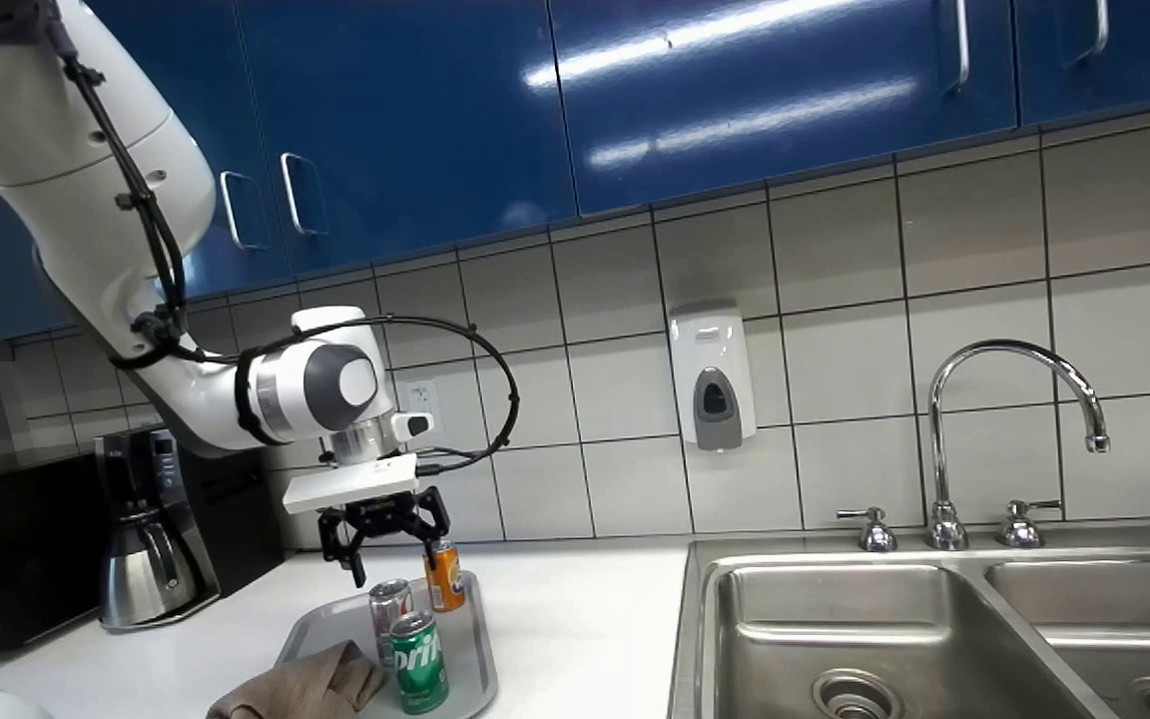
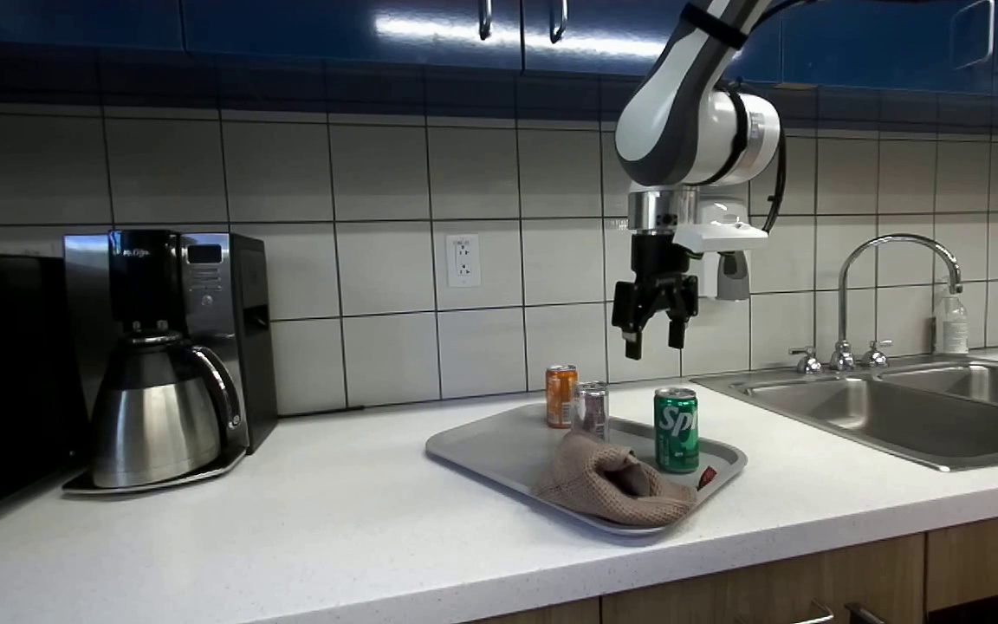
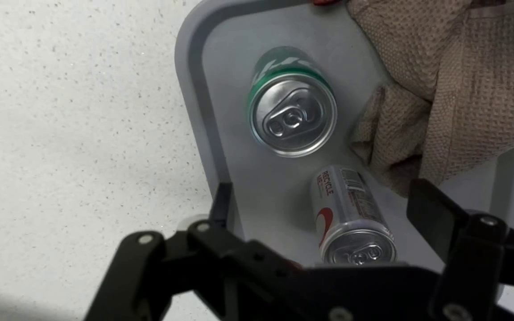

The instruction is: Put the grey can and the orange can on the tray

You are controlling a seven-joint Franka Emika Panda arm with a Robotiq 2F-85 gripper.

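The tray [image 1: 478, 654] lies on the counter; it also shows in an exterior view [image 2: 490, 444] and the wrist view [image 3: 266, 189]. The grey can [image 1: 387, 602] stands upright on it, seen also in an exterior view [image 2: 591, 409] and the wrist view [image 3: 341, 200]. The orange can [image 1: 444, 579] stands on the tray behind the grey can, also in an exterior view [image 2: 560, 397]. In the wrist view it is nearly all hidden behind the gripper. My gripper [image 1: 395, 571] is open and empty above the tray, seen also in an exterior view [image 2: 655, 345]; its fingers [image 3: 321, 191] are wide apart.
A green can [image 2: 677, 431] and a crumpled brown cloth [image 2: 603, 485] are on the tray near the grey can. A small red object [image 2: 706, 477] lies by the rim. A coffee maker [image 2: 170, 364] and a steel sink [image 1: 835, 609] flank the tray. The tiled wall is behind.
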